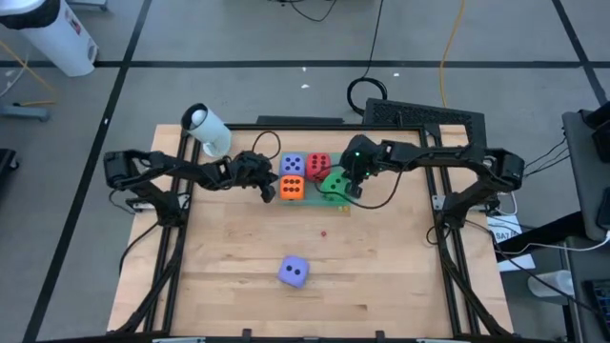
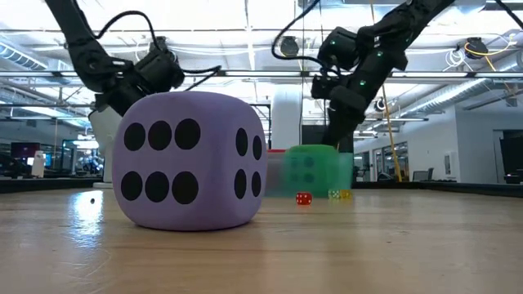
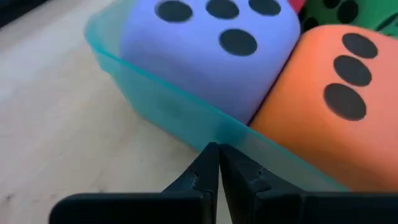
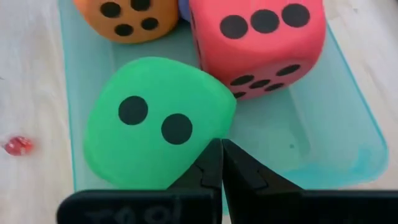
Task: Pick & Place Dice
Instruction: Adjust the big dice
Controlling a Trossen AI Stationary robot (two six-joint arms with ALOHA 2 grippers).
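A translucent green tray (image 1: 346,207) at the table's far middle holds four dice: lavender (image 1: 292,165), red (image 1: 318,164), orange (image 1: 292,188) and green (image 1: 334,183), the green one tilted. A second lavender die (image 1: 294,272) rests on the bare wood near the front and looms large in the low view (image 2: 192,159). My left gripper (image 1: 266,187) is shut, its tips (image 3: 214,149) at the tray's left wall (image 3: 161,106). My right gripper (image 1: 349,189) is shut, its tips (image 4: 221,146) at the green die's edge (image 4: 208,134). My left gripper has its shut fingertips right at the rim of the tray's left wall (image 3: 205,134), coming from the table's left, slanting down; I cannot tell whether they touch it. My right gripper has its shut fingertips at the upper edge of the tilted green die (image 4: 199,146), coming from above; I cannot tell whether they touch it.
A white cylinder (image 1: 208,129) lies at the table's far left corner. A tiny red die (image 1: 324,232) sits on the wood in front of the tray, also in the right wrist view (image 4: 17,144). Open wood lies between the tray and the front lavender die.
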